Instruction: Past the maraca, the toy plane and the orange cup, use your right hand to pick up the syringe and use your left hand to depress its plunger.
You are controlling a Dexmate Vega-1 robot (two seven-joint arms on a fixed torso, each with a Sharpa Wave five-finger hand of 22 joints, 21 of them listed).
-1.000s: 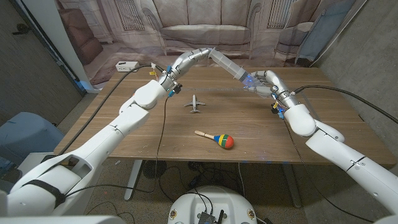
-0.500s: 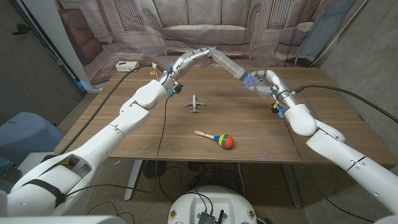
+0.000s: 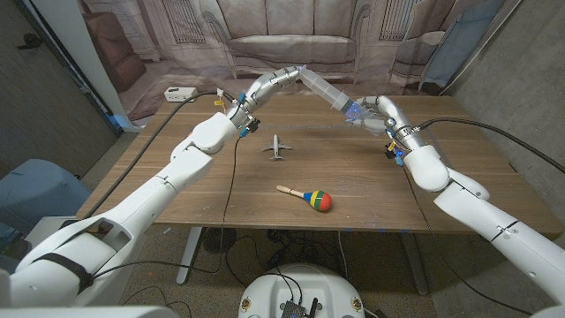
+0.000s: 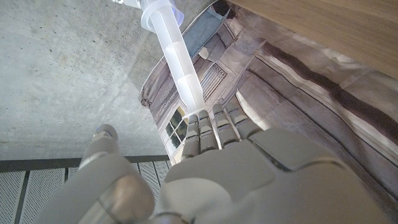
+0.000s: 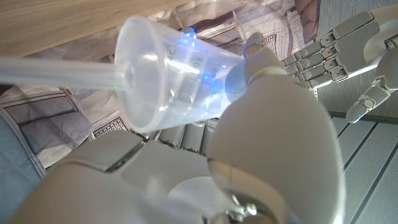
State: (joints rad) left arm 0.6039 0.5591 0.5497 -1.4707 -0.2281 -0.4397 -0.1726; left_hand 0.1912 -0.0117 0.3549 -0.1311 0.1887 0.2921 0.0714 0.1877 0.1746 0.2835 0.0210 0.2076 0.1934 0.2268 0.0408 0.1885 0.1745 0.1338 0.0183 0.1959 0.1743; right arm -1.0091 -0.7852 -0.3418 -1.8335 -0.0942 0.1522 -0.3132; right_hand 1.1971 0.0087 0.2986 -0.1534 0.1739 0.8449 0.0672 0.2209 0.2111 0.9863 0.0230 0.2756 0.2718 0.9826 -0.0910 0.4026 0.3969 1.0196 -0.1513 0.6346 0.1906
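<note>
My right hand [image 3: 373,112] holds a clear syringe [image 3: 328,92] above the table's far edge, gripping its barrel [image 5: 174,81], which glows with blue light. The syringe slants up toward my left hand [image 3: 274,81]. The long plunger [image 4: 179,62] reaches to that hand's outstretched fingertips [image 4: 210,121], which touch its end. In the right wrist view my right hand [image 5: 249,149] wraps the barrel and my left hand [image 5: 348,43] shows beyond it. A white toy plane [image 3: 278,146] lies mid-table. A colourful maraca [image 3: 309,197] lies nearer the front.
The wooden table [image 3: 371,190] spans the view. A white power strip [image 3: 181,93] sits at its far left corner, with cables running along both arms. A printed sofa backdrop hangs behind the table, and a grey wall stands to the right.
My right hand with the syringe has shifted slightly up and left, toward the left hand's fingertips. The left arm has hardly moved.
</note>
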